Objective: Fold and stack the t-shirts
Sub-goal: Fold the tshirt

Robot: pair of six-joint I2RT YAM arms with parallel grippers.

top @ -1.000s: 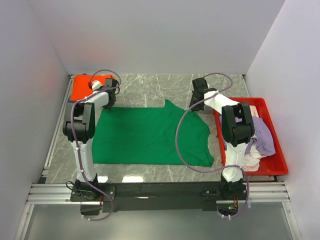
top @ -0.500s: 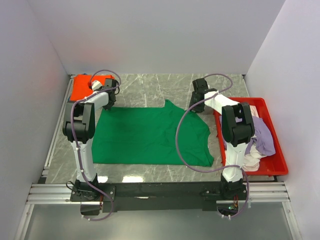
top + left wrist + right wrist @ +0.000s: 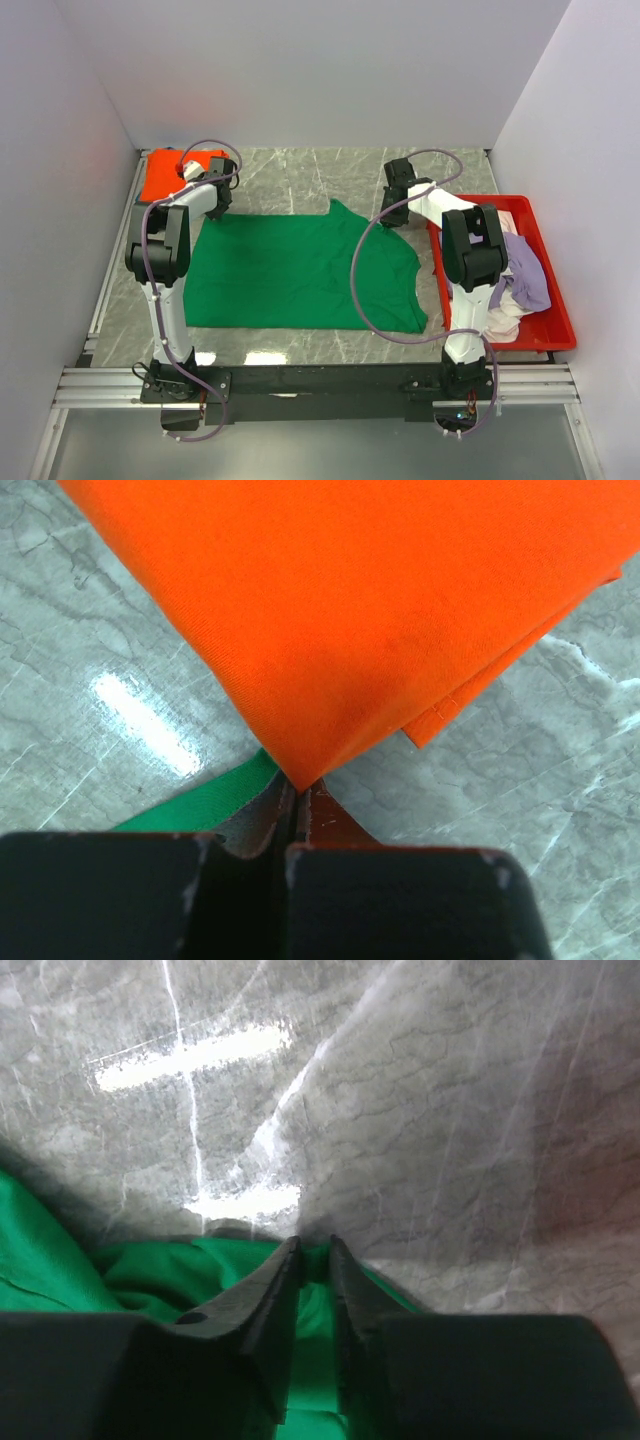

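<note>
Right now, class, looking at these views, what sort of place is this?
Most likely a robotics lab work cell: plain white panels enclose a marble-patterned table, the left arm and right arm are bolted to an aluminium rail, and a red tray holds crumpled t-shirts.

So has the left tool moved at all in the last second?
No. The left tool stays by the orange t-shirt's near corner, shut on the green t-shirt's corner.

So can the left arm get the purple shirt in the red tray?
Probably not. The lilac shirt lies in the red tray at the far right, beyond the right arm, and the left hand is way over at the far-left corner of the green shirt.
</note>
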